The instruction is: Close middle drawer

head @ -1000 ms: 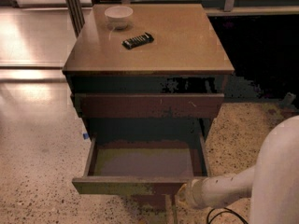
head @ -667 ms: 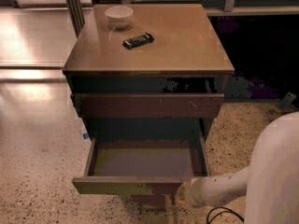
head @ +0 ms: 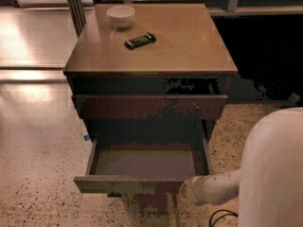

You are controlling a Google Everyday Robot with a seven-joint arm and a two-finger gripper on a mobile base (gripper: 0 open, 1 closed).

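Note:
The middle drawer [head: 147, 163] of the dark-brown cabinet is pulled far out, and its flat grey-brown floor is bare. Its plain front [head: 128, 184] faces me at the bottom of the view. My gripper [head: 185, 193] is at the end of the white arm, right at the right end of that front. It seems to touch the front's outer face. The uppermost drawer front [head: 149, 107] stands slightly out above it. A strip of the floor shows below.
A white bowl [head: 120, 16] and a black remote-like object [head: 140, 40] lie on the cabinet top [head: 189, 46]. My white body [head: 274, 174] fills the lower right, with a black cable [head: 221, 216] on the speckled floor beside it.

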